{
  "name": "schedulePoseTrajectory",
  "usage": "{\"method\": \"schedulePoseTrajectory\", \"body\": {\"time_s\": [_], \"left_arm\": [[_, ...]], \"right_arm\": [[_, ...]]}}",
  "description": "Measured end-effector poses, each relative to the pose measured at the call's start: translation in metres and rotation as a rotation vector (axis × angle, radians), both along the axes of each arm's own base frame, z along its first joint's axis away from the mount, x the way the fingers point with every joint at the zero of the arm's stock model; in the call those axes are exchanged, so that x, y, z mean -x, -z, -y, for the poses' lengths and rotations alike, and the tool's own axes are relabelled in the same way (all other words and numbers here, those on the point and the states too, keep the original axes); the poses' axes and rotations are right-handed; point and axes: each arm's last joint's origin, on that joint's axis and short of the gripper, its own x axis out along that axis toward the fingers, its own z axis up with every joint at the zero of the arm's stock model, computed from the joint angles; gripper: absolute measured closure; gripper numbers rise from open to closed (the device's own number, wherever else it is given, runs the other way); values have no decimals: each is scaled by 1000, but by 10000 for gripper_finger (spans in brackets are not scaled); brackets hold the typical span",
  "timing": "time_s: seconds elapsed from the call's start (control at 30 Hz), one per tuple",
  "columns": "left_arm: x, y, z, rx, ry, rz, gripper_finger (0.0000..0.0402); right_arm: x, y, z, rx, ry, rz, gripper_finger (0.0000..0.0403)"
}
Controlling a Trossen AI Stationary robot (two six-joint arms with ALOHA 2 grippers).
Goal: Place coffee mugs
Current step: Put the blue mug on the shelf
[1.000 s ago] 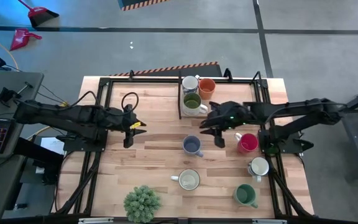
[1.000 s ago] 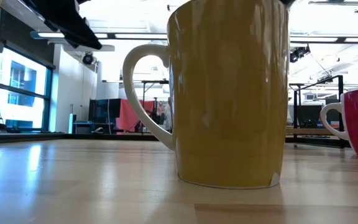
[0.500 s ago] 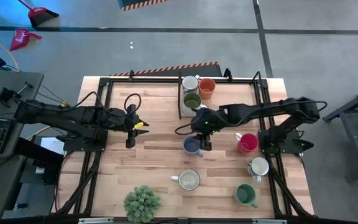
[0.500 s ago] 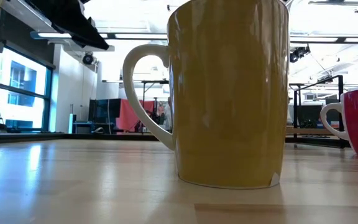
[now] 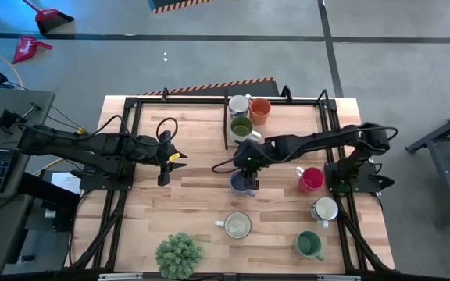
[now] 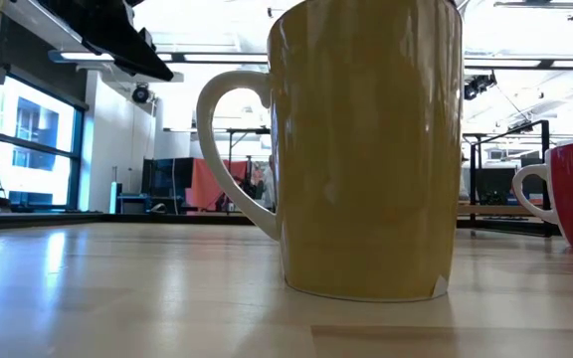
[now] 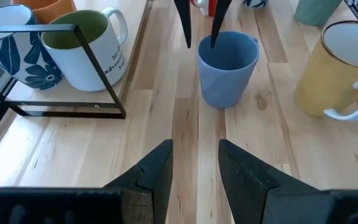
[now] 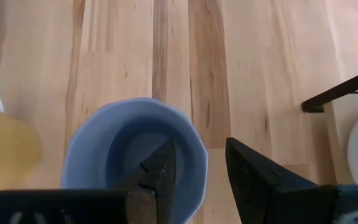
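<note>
Overhead, we saw the right gripper [image 5: 248,173] reached across the middle of the table [image 5: 194,226], directly above the blue-grey mug [image 5: 241,184]. Its fingers stood parted over the rim: in the right wrist view one finger [image 8: 160,171] sat inside the mug's [image 8: 132,155] mouth and the other outside the wall, with a gap on either side, so we recorded no grip. The left wrist view confirmed it, with two dark fingertips [image 7: 185,25] straddling the far rim of the same mug [image 7: 227,67], which stood upright on the wood.

We noted the left gripper [image 5: 166,162] hovering over the left part of the table, well apart from any mug, its fingers [image 7: 157,171] spread with bare wood showing between them and nothing held.

Three mugs stood grouped at the far edge, at a black wire frame [image 7: 73,68]: a white one with blue leaf print [image 5: 239,104], an orange one [image 5: 260,110] beside it, and a white one with an olive-green inside [image 5: 242,128] nearer the centre. The magenta mug [image 5: 311,179] stood to the right of the blue-grey one. Nearer the front edge we logged a yellow mug [image 5: 237,225], a white mug [image 5: 325,209] against the right frame rail, and a dark green mug [image 5: 308,245]. A bushy potted plant [image 5: 179,254] sat at the front edge, left of the yellow mug.

In the low view the yellow mug [image 6: 366,149] filled the frame, upright, with the magenta mug [image 6: 570,194] at the right edge.
</note>
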Motion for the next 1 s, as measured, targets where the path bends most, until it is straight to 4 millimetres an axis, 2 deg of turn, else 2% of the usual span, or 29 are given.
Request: {"method": "schedulePoseTrajectory", "body": {"time_s": [0.63,1.0], "left_arm": [[0,0,0,1,0,2,286],[0,0,0,-15,15,-1,286]], "right_arm": [[-15,29,0,-7,5,-50,284],[-22,48,-3,-76,-29,-81,284]]}}
